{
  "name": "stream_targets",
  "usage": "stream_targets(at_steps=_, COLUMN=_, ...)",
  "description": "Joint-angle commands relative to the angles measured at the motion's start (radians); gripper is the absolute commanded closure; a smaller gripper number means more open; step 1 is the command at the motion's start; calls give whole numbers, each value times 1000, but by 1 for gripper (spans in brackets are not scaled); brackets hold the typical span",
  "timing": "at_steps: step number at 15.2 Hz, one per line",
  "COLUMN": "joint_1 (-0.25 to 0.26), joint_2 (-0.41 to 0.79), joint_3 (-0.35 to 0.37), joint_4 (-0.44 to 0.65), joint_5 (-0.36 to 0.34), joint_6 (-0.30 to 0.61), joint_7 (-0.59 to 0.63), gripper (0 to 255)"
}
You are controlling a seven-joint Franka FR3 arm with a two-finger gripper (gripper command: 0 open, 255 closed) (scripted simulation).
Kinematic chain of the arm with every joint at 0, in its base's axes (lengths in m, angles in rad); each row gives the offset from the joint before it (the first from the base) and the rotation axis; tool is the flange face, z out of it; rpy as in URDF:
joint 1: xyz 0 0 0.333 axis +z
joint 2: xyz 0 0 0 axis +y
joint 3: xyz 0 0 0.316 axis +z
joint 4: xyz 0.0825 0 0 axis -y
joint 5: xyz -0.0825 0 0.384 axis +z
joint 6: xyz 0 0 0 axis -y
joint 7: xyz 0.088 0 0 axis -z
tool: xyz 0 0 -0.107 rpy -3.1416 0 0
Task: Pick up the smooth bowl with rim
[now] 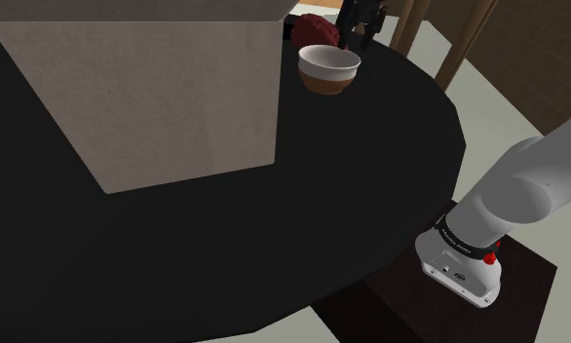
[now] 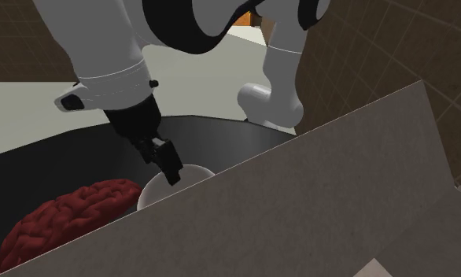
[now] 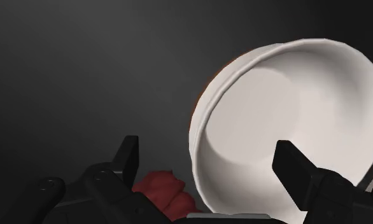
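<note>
Hovering spread wide, the gripper [image 3: 209,162] sets one finger outside and one inside the bowl [image 3: 287,108], sitting on the black table [image 1: 225,244] beside a red brain-shaped lump [image 2: 71,212], ready to pinch that rim.

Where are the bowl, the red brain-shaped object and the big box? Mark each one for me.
bowl [image 1: 330,60], shoulder view, its white inside.
red brain-shaped object [image 2: 71,216], second exterior view, its top folds.
big box [image 1: 167,97], shoulder view, its near side wall.
</note>
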Motion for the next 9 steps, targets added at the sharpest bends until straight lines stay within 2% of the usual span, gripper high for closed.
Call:
stream_targets(at_steps=1, joint_1=1, joint_2=15, joint_3=1, joint_4=2, joint_5=3, joint_6=17, joint_7=1, gripper=0)
stream_targets(at_steps=8, joint_1=1, joint_2=11, joint_3=2, joint_4=-78, joint_5=5, joint_6=91, joint_7=-9, gripper=0)
stream_targets(at_steps=9, joint_1=1, joint_2=10, joint_3=3, joint_4=-79, joint_5=5, joint_6=92, joint_7=-9, gripper=255)
